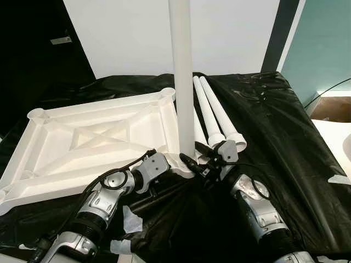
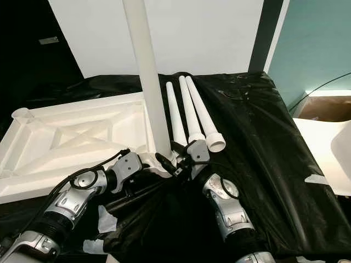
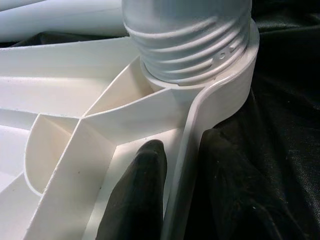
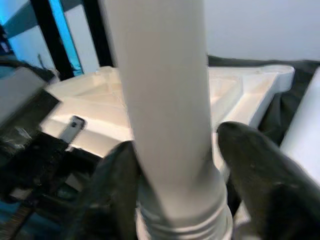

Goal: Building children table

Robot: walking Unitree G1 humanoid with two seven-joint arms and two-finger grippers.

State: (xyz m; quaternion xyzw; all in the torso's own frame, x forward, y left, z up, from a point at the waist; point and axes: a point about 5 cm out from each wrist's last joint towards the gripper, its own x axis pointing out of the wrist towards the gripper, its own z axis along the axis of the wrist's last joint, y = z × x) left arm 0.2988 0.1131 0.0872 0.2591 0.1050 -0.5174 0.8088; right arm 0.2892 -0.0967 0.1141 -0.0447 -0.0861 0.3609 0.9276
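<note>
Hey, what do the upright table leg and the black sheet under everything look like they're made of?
Upright table leg: looks like moulded white plastic, smooth and matte, with moulded screw threads at its base. Black sheet: looks like thin plastic film, glossy, creased and crinkled with shiny highlights.

Head eyes down on the table top (image 1: 93,142); both wrist views close on the upright leg (image 4: 165,110)

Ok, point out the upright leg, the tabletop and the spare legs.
upright leg (image 1: 184,82), left eye view, mid-shaft.
tabletop (image 1: 49,164), left eye view, ribbed underside.
spare legs (image 1: 214,112), left eye view, shaft of one lying on the black sheet.
</note>
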